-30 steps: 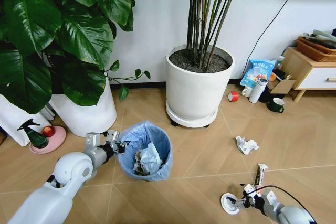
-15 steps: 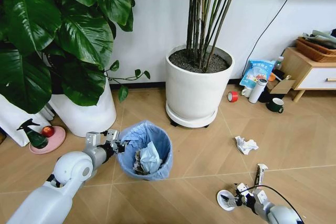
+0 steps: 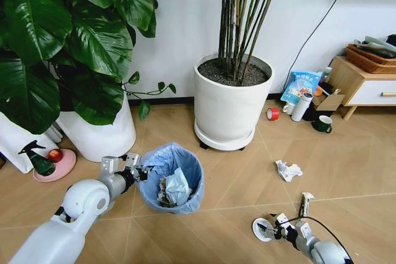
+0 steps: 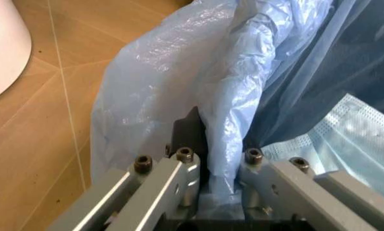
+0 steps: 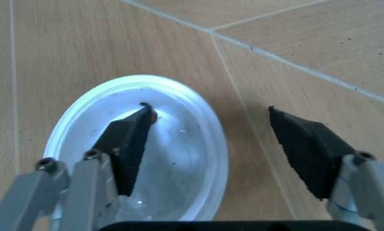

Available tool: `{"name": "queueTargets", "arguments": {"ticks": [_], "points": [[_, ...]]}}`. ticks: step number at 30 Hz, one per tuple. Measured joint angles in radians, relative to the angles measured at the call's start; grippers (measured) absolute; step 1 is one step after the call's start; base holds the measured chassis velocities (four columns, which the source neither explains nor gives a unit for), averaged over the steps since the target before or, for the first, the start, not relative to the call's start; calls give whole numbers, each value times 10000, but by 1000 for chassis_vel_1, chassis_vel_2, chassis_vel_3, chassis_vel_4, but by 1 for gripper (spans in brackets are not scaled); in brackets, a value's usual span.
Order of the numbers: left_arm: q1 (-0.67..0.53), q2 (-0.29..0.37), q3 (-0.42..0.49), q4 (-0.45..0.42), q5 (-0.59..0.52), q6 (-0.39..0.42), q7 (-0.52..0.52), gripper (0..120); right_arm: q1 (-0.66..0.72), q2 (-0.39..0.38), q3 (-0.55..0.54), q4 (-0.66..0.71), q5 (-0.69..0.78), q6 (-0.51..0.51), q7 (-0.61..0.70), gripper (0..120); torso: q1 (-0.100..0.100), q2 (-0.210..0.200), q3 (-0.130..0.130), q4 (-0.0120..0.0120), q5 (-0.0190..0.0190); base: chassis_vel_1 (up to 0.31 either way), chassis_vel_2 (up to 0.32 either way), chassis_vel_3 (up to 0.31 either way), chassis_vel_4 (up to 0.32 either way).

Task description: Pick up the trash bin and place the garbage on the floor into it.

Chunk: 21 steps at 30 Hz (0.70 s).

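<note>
The trash bin, small and round, is seen at lower centre-left of the head view, standing on the floor of tan boards laid in a chevron; its dark wall is wrapped by a crinkly light-blue bag folded over the rim, and pale crumpled litter lies inside. The rim on the bin's left side is clamped by the left gripper, at the end of a white and grey arm entering from the lower left corner. In the left wrist view the bag is shown as thin, translucent and creased, pinched with the bin's edge between the metal fingers, and a pleated blue face mask is seen inside the bin. At the bottom of the head view, right of centre, a white round lid lies flat on the boards with the right gripper at it. In the right wrist view the lid appears as a glossy, shallow disc with a raised rim; the black wedge-shaped fingertips are held apart, one over the lid, the other over bare wood beside it. A crumpled white paper lies apart on the floor at centre right, and a large white plant pot stands behind, upper centre.
</note>
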Motion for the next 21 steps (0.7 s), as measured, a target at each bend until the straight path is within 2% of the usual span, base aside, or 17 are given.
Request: {"name": "queueTargets", "arguments": {"ticks": [7, 14, 21], "points": [[18, 22, -23, -11, -1, 0, 4, 2, -3, 122, 19, -33, 0, 1, 6, 53, 1, -1, 0, 0, -1, 0, 0, 0, 0], [22, 41, -23, -33, -1, -10, 18, 2, -13, 235, 81, -60, 0, 1, 53, 33, 1, -4, 1, 8, 11, 0, 0, 0, 0], [43, 65, -34, -51, 9, -27, 42, 2, -76, 351, 138, -60, -11, 1, 131, 19, 2, -4, 0, 6, 10, 0, 0, 0, 0]]}}
